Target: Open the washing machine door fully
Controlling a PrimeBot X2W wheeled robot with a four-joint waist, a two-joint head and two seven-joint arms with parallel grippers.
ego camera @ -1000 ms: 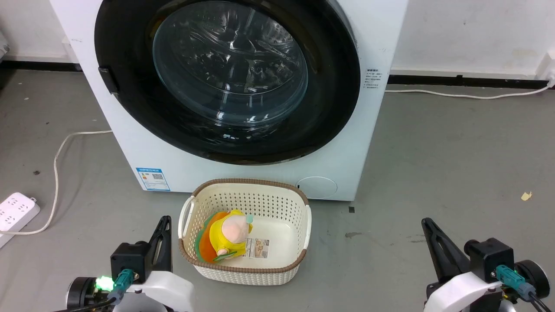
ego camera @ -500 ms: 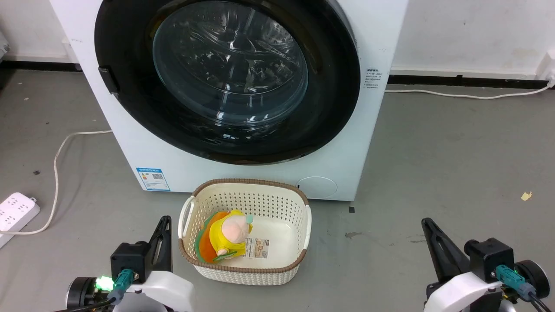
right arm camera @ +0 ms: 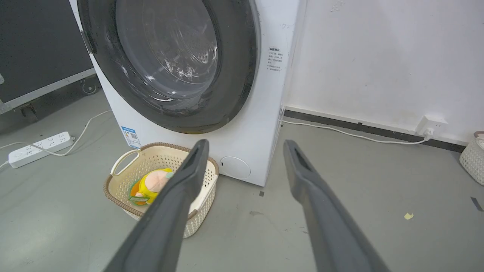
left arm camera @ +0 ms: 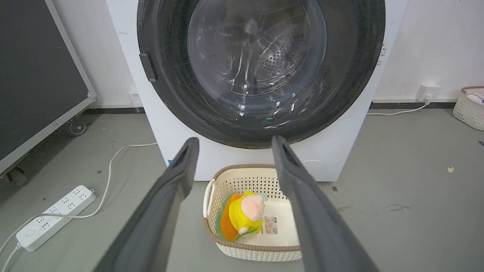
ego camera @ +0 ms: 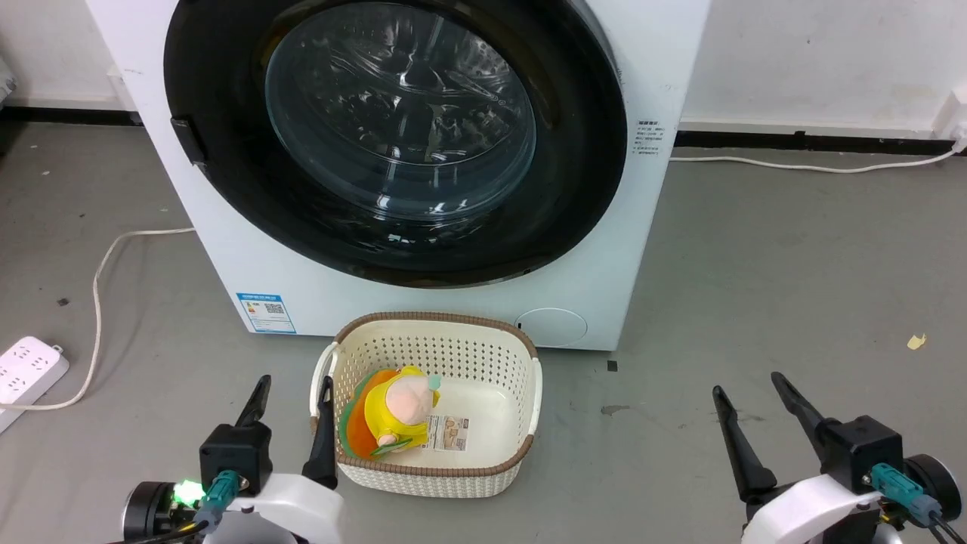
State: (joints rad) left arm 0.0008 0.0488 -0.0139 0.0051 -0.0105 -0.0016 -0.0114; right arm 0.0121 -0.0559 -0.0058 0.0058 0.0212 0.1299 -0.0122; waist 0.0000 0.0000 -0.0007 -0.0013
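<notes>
While washer door (ego camera: 393, 143) stays shut, L hand (ego camera: 295, 379) & R hand (ego camera: 746, 383) have spread wide, empty.

We read this as test room or lab, not home. Lone washing machine (ego camera: 317, 279) stands on bare grey concrete floor (ego camera: 793, 287), scuffed and stained. Marked white wall (right arm camera: 378, 56) behind, with black skirting strip (ego camera: 801, 141). Power strip (left arm camera: 56, 223) lies loose near floor's left edge, white cable (ego camera: 96, 317) trailing. Large black framed panel (left arm camera: 34, 75) on castor (left arm camera: 77, 128) at left. Wall socket (right arm camera: 431, 126) low at right, cord plugged in. Cream perforated basket (ego camera: 438, 347) with plush toy (ego camera: 396, 415) sits just before machine; second basket (left arm camera: 469, 111) by wall, far right.
</notes>
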